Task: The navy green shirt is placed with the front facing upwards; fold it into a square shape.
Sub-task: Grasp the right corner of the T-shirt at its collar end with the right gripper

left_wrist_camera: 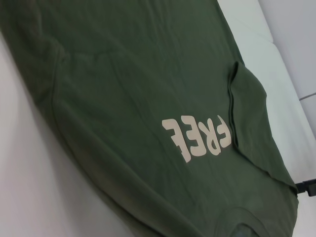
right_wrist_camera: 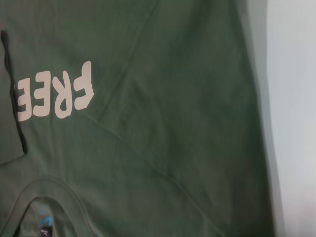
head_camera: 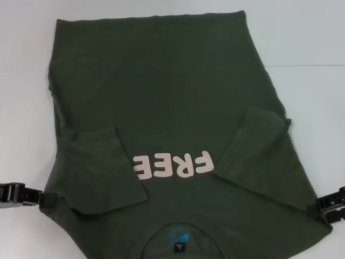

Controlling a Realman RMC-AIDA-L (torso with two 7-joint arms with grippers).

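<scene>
Table: we see a white tabletop [head_camera: 312,38] carrying the whole job, bare along both sides and beyond the far hem.
Shirt: the navy green shirt [head_camera: 161,81] lies flat, front up, in the middle of the table, collar end nearest us and hem at the far edge of the head view.
Left sleeve: the left sleeve [head_camera: 99,170] is already folded inward onto the chest, its edge at the end of the lettering.
Right sleeve: the right sleeve [head_camera: 259,156] is likewise folded in onto the body, its cuff edge near the other end of the lettering.
Lettering: the pale "FREE" print [head_camera: 173,164] sits between the two folded sleeves, upside down from our head view.
Collar: the ribbed collar [head_camera: 186,226] and a small dark neck label [head_camera: 178,247] show at the near edge.
Left gripper: the left gripper [head_camera: 47,199] sits at the shirt's left shoulder edge, at table level; we cannot tell whether it has cloth pinched or stands free.
Right gripper: the right gripper [head_camera: 318,208] sits at the right shoulder edge, mirror to the left; again we cannot tell how it stands.
Progress: we judge the sleeve folds done and the body still at full length, so the lengthwise folds, shoulders toward hem, remain before it reads as a square.
</scene>
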